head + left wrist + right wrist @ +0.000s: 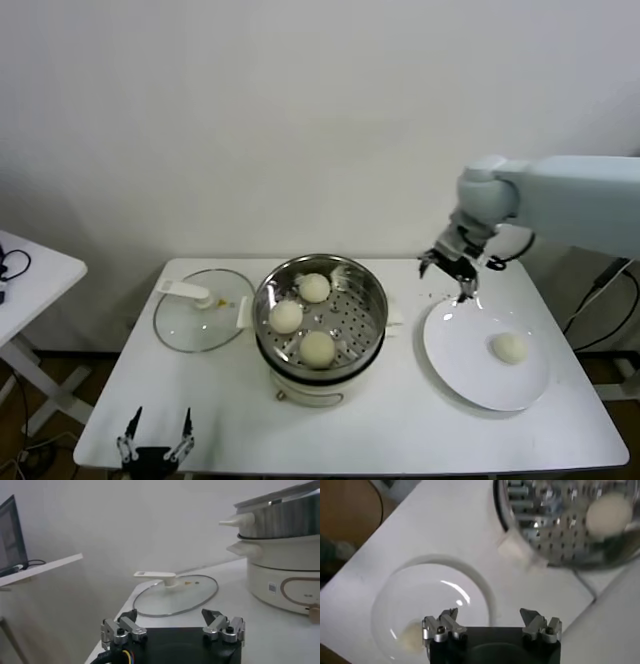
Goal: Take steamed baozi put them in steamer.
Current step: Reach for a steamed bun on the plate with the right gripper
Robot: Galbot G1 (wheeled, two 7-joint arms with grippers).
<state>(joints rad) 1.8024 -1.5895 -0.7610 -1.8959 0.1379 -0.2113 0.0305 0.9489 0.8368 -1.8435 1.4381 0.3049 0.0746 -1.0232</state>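
Observation:
The steamer [372, 300] stands mid-table, a shiny steel pot on a cream base. Three steamed baozi lie on its perforated tray [314, 288] [286, 316] [318, 349]. Another baozi [509, 347] rests on the white plate [460, 345] to the right. My right gripper [447, 275] hangs open and empty above the plate's far left rim, between steamer and plate. In the right wrist view the gripper [490, 616] is over the plate [435, 595], with the plate's baozi [410, 635] to one side and the steamer [555, 530] beyond. My left gripper [155, 440] is parked open at the table's front left edge.
A round glass lid [203, 312] with a white handle lies flat on the table left of the steamer, and shows ahead of the left gripper [171, 617] as the lid [175, 596]. A small white side table [30, 270] stands off to the left.

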